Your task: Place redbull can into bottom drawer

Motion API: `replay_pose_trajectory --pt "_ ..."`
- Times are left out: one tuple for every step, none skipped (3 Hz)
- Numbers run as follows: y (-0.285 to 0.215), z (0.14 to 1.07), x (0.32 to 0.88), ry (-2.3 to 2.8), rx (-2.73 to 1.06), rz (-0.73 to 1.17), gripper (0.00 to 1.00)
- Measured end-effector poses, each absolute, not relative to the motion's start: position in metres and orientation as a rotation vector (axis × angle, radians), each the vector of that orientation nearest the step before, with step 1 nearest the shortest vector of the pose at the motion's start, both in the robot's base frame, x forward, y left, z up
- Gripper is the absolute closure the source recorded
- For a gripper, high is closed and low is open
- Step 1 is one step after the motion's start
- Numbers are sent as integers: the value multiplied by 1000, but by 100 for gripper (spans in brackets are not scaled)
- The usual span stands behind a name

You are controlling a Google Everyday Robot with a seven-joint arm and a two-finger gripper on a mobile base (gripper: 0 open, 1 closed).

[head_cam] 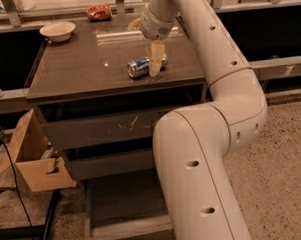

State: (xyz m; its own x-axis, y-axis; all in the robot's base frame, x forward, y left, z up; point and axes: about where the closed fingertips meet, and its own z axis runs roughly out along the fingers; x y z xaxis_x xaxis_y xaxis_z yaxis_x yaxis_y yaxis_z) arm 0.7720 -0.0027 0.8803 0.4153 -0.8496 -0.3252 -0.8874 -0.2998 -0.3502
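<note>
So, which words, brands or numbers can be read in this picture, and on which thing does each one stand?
No text can be read anywhere.
can, lying on the cabinet top right at the gripper: blue and silver print, too blurred to read.
snack bag at the back: print too blurred to read.
cardboard box on the left: no writing shows.
top drawer: only white scratches, no label.

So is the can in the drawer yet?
Not yet. Done: the bottom drawer is already pulled open. In hand: the gripper is down at the redbull can, which lies on its side on the cabinet top. Left: lifting the can and lowering it into the drawer.
</note>
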Motion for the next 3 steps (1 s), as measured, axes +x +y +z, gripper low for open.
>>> replay_pose_trajectory --pt "15 878 792 1442 -2130 86 0" --pt "17 875 794 1442 -2131 84 0" --pt "19 869 796 1440 -2144 79 0"
